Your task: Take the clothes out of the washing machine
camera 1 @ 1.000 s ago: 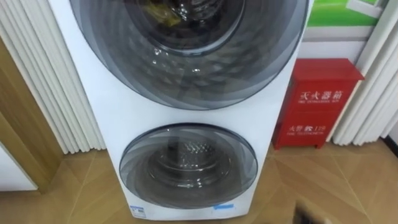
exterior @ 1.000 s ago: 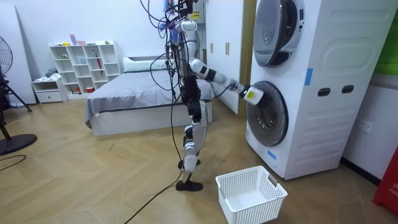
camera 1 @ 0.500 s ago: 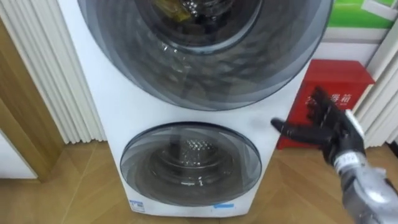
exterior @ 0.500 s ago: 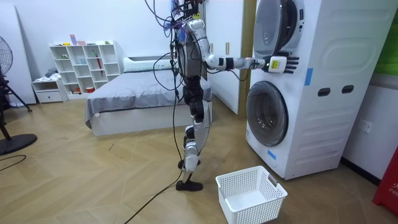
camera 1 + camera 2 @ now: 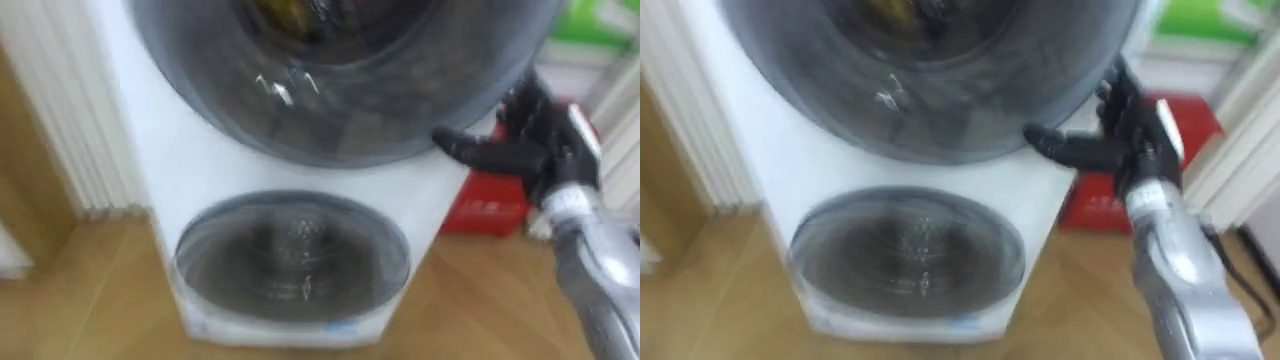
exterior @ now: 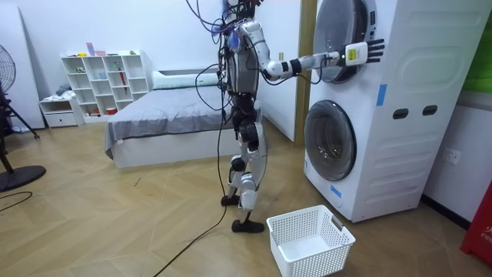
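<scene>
Right hand [image 5: 532,140] outstretched high, fingers spread apart.

White, smoke-grey, one red.
White washing machine [image 5: 140,150], smoke-grey doors [image 5: 290,260]; black right hand [image 5: 535,140]; red box [image 5: 490,205]; white lattice basket [image 6: 311,238]; tan floor [image 6: 115,223].
</scene>
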